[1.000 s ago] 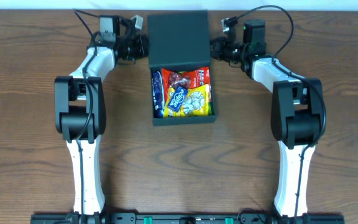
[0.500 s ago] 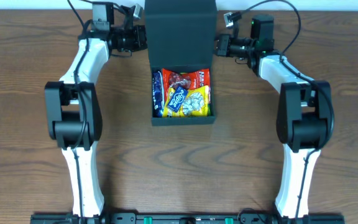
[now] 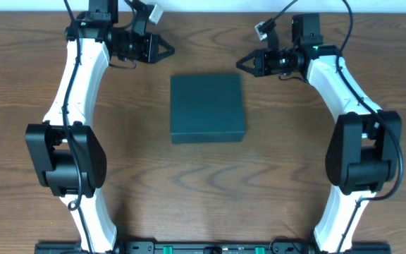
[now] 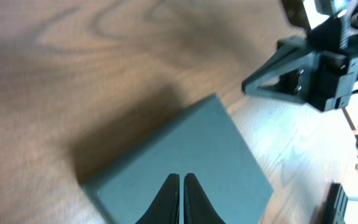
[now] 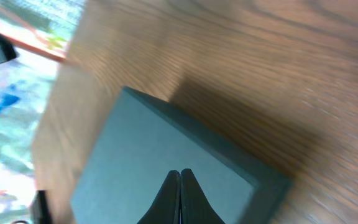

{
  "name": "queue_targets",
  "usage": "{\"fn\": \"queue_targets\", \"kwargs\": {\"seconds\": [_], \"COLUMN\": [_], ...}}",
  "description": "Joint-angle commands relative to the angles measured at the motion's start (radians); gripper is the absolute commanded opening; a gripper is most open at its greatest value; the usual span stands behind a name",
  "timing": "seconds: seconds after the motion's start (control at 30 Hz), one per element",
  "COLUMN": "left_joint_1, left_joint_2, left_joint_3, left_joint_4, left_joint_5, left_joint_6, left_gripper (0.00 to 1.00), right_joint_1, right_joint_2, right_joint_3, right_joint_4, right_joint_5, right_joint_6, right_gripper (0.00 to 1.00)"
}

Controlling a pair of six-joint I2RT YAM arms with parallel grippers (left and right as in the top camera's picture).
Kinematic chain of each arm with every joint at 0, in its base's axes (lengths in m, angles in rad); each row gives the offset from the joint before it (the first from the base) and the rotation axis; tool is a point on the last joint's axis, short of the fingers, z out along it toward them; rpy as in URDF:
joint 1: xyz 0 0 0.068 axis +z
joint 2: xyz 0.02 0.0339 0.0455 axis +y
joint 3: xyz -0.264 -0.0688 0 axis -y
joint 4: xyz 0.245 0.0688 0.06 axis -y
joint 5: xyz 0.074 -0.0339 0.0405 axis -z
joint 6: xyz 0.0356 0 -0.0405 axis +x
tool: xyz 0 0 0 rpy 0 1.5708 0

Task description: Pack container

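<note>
Container [image 3: 208, 107] closed, flat on desk [image 3: 280, 176]. Left fingers [image 4: 166, 208] and right fingers [image 5: 168, 208] pinched together, empty, near its far corners, not touching. Packing looks done; next move likely arms retracting.

The container [image 3: 208, 108] has closed over its snacks; left arm [image 3: 78, 70] and right arm [image 3: 346, 83] have pulled away.

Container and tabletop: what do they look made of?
Container: probably cardboard or paperboard, matte dark teal. The lid is flat and glare-free, with crisp straight edges. Table: wood or wood-look laminate, brown with clear grain lines and a slight sheen. The pictures don't show which.
</note>
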Motion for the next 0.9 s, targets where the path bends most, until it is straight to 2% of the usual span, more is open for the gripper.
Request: {"fn": "queue_targets", "kwargs": {"seconds": [0.0,0.23,0.4,0.6,0.87], "left_joint_1": [0.003,0.003,0.003,-0.011,-0.069], "left_joint_2": [-0.034,-0.094,-0.175,-0.309,-0.485], "left_joint_3": [0.015,0.015,0.015,0.015,0.009], "left_joint_4": [-0.049,-0.239,-0.363,-0.510,-0.579], "left_joint_5": [-0.034,-0.069,-0.099,-0.137,-0.181], "left_joint_6": [0.039,0.039,0.064,0.129,0.143], "left_gripper": [0.06,0.06,0.06,0.06,0.06], "right_joint_1": [-0.006,-0.012,-0.012,-0.010,-0.007], "right_joint_2": [-0.058,-0.179,-0.278,-0.419,-0.537], "right_joint_3": [0.002,0.002,0.002,0.002,0.002], "right_joint_4": [-0.014,-0.048,-0.070,-0.210,-0.377], "right_joint_5": [0.059,0.124,0.140,0.141,0.140], "right_joint_6": [-0.057,-0.129,-0.131,-0.204,-0.205], "right_gripper": [0.01,0.01,0.01,0.01,0.01]}}
